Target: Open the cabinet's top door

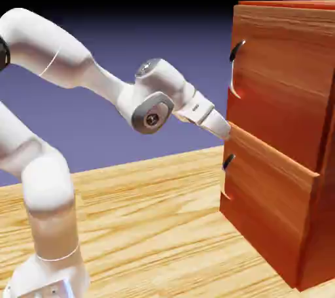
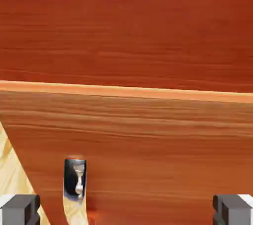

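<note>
Nearest the camera in the hand view are the two small grey finger tips [image 2: 22, 210], one at the bottom left of the frame and one at the bottom right. Between them is reddish-brown wood. The hand view shows this big space, but the exterior view sees the claw [image 2: 126, 210] from the side and does not show it.

The exterior view shows the whole top door [image 1: 281, 81] in the upper right of the frame, on the tall cabinet [image 1: 317, 231]. It looks shut. Its curvy top handle [image 1: 234, 58] is on the door's left side, and the hand view does not show that handle. The hand view has plain wood from the top door across the top, then a pale orange strip [image 2: 126, 92], then the bottom door [image 2: 148, 145]. The bottom handle [image 2: 75, 182] is low and left there, shiny and dark at its top end.

The claw is wide open and holds nothing. I can't tell if it touches the wood.

In the exterior view, the white arm [image 1: 52, 48] comes in from the left side. Its end slants down to the right, near where the two doors meet, lower than the top handle and above the bottom one. The yellow wood worktop [image 1: 144, 225] fills the bottom of the frame.
</note>
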`<state>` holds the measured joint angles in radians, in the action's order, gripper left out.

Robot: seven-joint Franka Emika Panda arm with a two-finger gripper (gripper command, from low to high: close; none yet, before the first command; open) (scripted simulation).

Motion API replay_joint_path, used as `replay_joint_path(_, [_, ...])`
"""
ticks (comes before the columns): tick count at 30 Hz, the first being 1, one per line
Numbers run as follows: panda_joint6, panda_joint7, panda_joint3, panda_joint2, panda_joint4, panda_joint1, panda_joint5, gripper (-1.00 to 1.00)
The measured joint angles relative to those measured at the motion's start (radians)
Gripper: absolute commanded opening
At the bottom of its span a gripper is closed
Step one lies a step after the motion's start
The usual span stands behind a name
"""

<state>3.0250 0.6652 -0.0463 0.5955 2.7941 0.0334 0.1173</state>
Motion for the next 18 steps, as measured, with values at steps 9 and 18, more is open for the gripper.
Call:
replay_joint_path(9, [-0.040, -0.253, -0.155, 0.085, -0.053, 0.151, 0.391, 0.00])
replay_joint_path(18, [-0.080, -0.506, -0.309, 0.170, -0.106, 0.303, 0.783, 0.00])
